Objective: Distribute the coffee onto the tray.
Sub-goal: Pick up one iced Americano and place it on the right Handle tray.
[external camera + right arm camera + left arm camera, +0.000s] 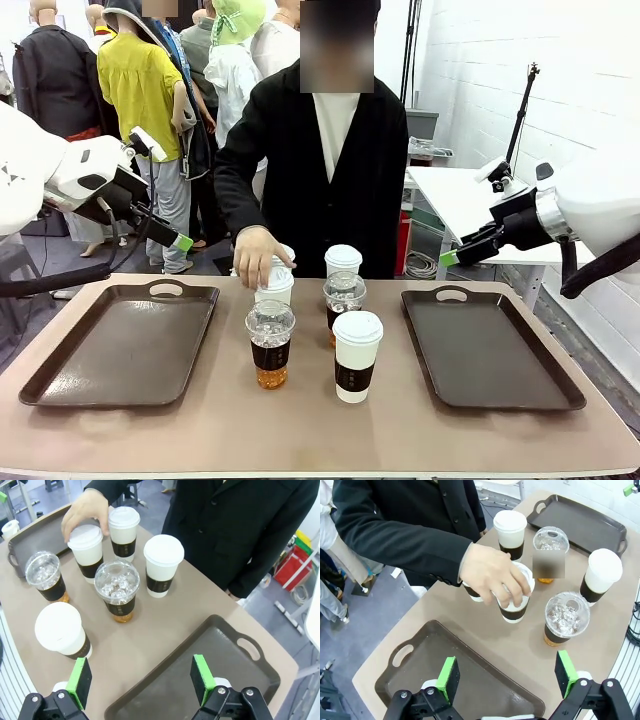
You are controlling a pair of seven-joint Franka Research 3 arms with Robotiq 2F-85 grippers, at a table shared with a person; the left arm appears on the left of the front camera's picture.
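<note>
Your left gripper [507, 672] and right gripper [141, 679]: jaws apart, empty. Six cups [357, 355] cluster mid-table; left tray [120, 345] at 9 o'clock, right tray [490, 350] at 3. Person's hand [260, 258] on white cup [276, 292]. Likely thin-walled, sloshy: grip dark band, gently.

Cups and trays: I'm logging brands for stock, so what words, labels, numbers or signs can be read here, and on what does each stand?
No text can be read.
Dark bands on the white paper cups: any print is too small to read.
Dark bands on the clear dome-lidded plastic cups: likewise too small to read.
Dark brown plastic trays: no print seen.
</note>
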